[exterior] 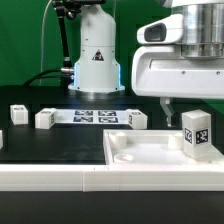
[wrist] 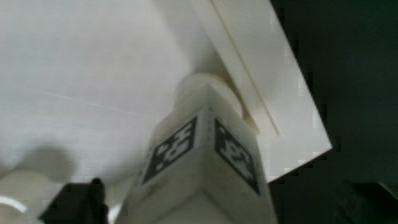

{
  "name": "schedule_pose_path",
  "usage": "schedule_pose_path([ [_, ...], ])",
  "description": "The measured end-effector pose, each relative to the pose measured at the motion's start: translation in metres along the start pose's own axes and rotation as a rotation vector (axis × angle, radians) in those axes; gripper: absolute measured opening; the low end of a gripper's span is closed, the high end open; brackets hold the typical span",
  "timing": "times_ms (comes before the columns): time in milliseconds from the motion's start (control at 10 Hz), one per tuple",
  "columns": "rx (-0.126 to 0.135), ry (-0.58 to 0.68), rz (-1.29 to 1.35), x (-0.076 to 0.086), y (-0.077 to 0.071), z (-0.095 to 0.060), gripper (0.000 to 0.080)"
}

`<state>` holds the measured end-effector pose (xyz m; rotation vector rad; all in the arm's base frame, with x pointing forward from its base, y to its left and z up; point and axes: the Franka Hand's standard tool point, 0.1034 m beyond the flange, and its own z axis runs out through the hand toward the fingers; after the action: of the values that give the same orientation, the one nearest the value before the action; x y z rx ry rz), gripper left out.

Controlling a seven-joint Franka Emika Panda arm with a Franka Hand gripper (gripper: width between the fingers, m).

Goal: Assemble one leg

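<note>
In the exterior view, the leg (exterior: pixel 196 133) stands upright inside the white tray-like panel (exterior: pixel 140 158), in its corner toward the exterior view's right. The panel lies on the dark counter (exterior: pixel 60 140). The claw (exterior: pixel 182 105) hangs just above the leg, open.

In the wrist view, the leg (wrist: pixel 199 150) sits on the panel's floor (wrist: pixel 89 80), beside its raised rim.

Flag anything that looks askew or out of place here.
One leg stands apart from the other legs, at the panel's corner on the exterior view's right, under the gripper, and looks slightly tilted rather than square. It is not gripped. Nothing looks spilled or broken.
</note>
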<state>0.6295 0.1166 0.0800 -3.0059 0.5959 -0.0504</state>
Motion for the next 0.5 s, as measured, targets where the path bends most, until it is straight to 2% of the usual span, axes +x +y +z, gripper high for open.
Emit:
schedule_pose_path([
  [300, -0.004, 0.002, -0.238, -0.0005, -0.0015, -0.0003, 0.0648],
  [500, -0.005, 0.010, -0.410, 0.0037, 0.0027, -0.0009, 0.0648],
])
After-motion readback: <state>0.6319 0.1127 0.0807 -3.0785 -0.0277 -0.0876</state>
